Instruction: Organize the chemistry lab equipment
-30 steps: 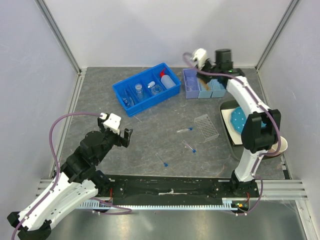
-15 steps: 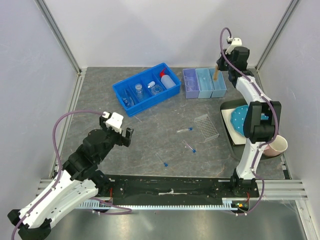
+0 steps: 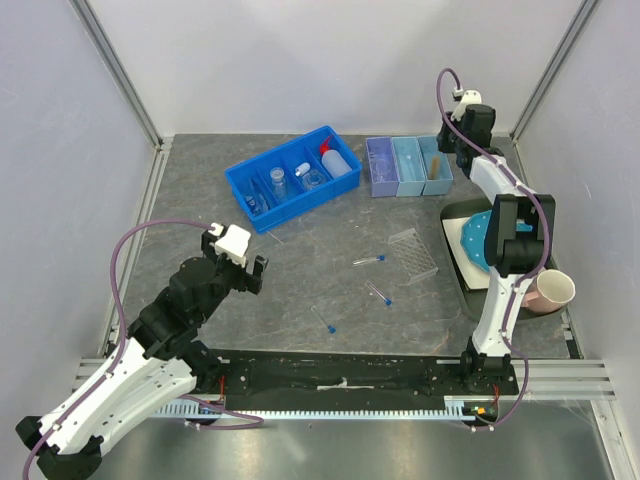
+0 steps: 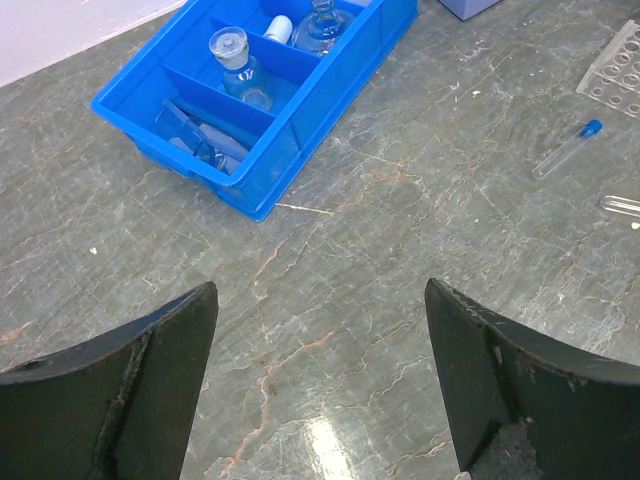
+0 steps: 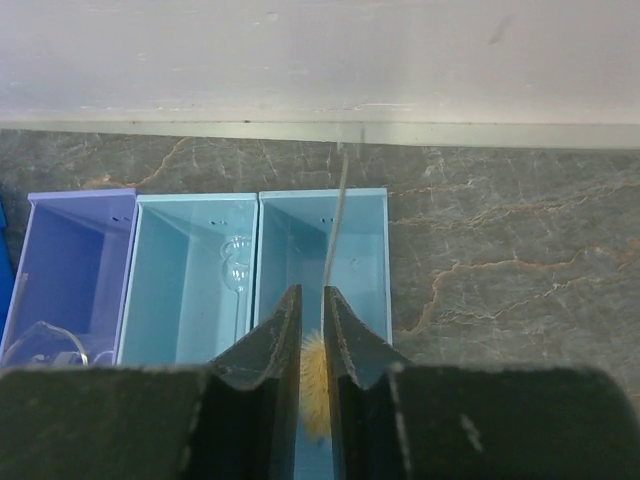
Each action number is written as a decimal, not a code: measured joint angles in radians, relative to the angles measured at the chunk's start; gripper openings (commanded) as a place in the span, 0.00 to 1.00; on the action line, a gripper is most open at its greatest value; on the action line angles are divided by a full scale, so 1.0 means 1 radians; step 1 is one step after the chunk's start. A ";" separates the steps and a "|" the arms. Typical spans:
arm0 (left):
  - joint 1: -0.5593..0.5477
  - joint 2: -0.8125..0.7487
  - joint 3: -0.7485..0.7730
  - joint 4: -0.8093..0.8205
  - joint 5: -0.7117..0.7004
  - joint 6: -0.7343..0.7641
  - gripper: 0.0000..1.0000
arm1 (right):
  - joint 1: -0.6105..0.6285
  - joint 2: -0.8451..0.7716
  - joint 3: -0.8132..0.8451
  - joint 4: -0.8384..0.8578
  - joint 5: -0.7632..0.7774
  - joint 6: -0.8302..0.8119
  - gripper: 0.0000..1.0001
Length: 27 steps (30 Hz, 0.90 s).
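The right claw (image 5: 312, 295) shows only a slit between its fingers, the tan stick (image 5: 316, 395) fuzzy behind it, pinched or loose I cannot tell, while the top view shows it lying in the rightmost bin (image 5: 366, 262); the left claw (image 4: 320, 380) gapes over the table (image 4: 340, 250).

Top cam looks down on the whole table (image 3: 200, 200) from behind, left wrist cam's close, facing the blue bin (image 4: 330, 110), right wrist cam's over the far-right small bins (image 5: 195, 200), both visible overhead.
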 measured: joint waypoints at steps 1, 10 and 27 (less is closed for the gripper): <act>0.000 0.000 0.000 0.000 0.000 0.000 0.91 | 0.000 0.000 0.000 -0.001 -0.001 -0.008 0.32; 0.000 0.002 -0.001 0.000 0.009 0.001 0.93 | 0.001 -0.023 0.038 -0.060 -0.030 -0.117 0.57; 0.001 0.039 -0.012 0.014 0.114 -0.002 1.00 | 0.002 -0.710 -0.434 -0.175 -0.602 -0.280 0.71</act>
